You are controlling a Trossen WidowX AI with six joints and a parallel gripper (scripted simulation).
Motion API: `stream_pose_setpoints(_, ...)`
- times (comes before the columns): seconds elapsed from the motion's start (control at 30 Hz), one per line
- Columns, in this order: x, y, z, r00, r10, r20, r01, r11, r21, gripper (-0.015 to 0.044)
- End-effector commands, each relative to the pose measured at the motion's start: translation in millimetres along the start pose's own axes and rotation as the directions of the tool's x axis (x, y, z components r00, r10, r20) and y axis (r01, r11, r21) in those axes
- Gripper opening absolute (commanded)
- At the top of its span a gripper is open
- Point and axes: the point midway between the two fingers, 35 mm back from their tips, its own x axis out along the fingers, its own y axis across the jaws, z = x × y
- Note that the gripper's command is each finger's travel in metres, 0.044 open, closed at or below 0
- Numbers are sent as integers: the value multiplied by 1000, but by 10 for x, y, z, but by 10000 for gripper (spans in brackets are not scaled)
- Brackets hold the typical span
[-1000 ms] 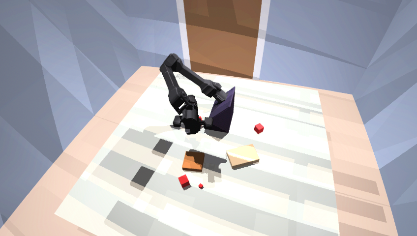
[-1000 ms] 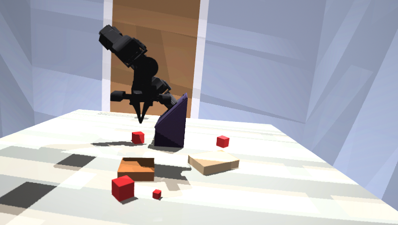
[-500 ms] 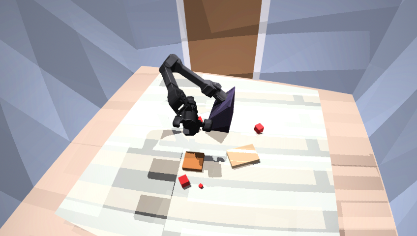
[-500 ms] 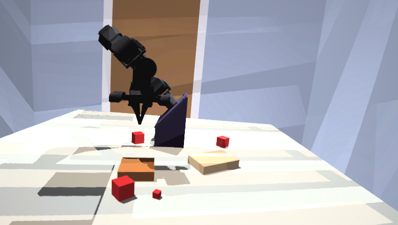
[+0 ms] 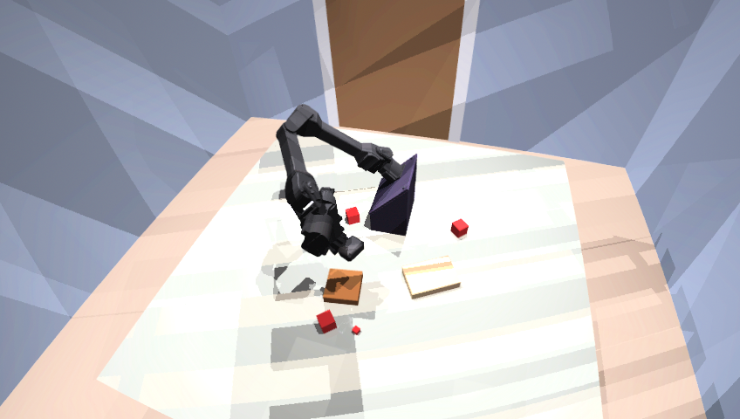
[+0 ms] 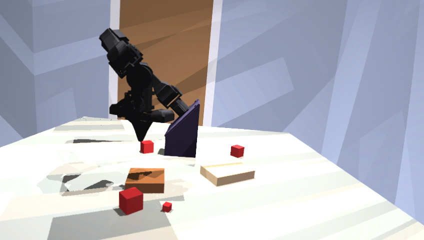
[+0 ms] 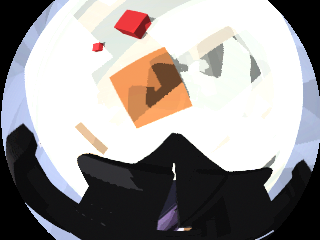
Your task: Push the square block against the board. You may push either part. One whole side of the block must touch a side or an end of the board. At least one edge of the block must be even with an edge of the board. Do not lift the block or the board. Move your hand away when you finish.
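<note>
The gripper (image 5: pixel 323 236) (image 6: pixel 140 140) (image 7: pixel 175 138) is clenched on nothing, its fingertips together and pointing down above the desk (image 5: pixel 493 337) (image 6: pixel 267 208) (image 7: pixel 240 115), apart from the block. The square orange block (image 5: pixel 343 285) (image 6: pixel 144 179) (image 7: pixel 151 87) lies flat on the desk, with dark shadow patches across its top. The pale board (image 5: pixel 430 278) (image 6: pixel 227 173) (image 7: pixel 91 138) also lies flat, to the right of the block in the top view. A plain gap separates the two, so no side of the block touches the board and the push is not done. A big red cube (image 5: pixel 325 321) (image 6: pixel 130 201) (image 7: pixel 132 24) sits near the block, on the side away from the door (image 5: pixel 394 67) (image 6: pixel 163 38), with a tiny red cube (image 5: pixel 356 330) (image 6: pixel 167 206) (image 7: pixel 98 47) near it. Another red cube (image 5: pixel 352 215) (image 6: pixel 146 146) rests near the dark purple stand (image 5: pixel 392 207) (image 6: pixel 181 136) that bears the black arm (image 5: pixel 293 155) (image 6: pixel 119 56). A fourth red cube (image 5: pixel 459 228) (image 6: pixel 237 151) stands beyond the board, apart from it.
</note>
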Motion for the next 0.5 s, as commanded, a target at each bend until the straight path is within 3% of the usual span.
stream_pose_setpoints(0.0, 38, 6, 146, 1000, 1, 6, -2, 991, 131, 0)
stream_pose_setpoints(0.47, 269, -7, 616, 1000, -1, 9, -5, 818, 575, 0)
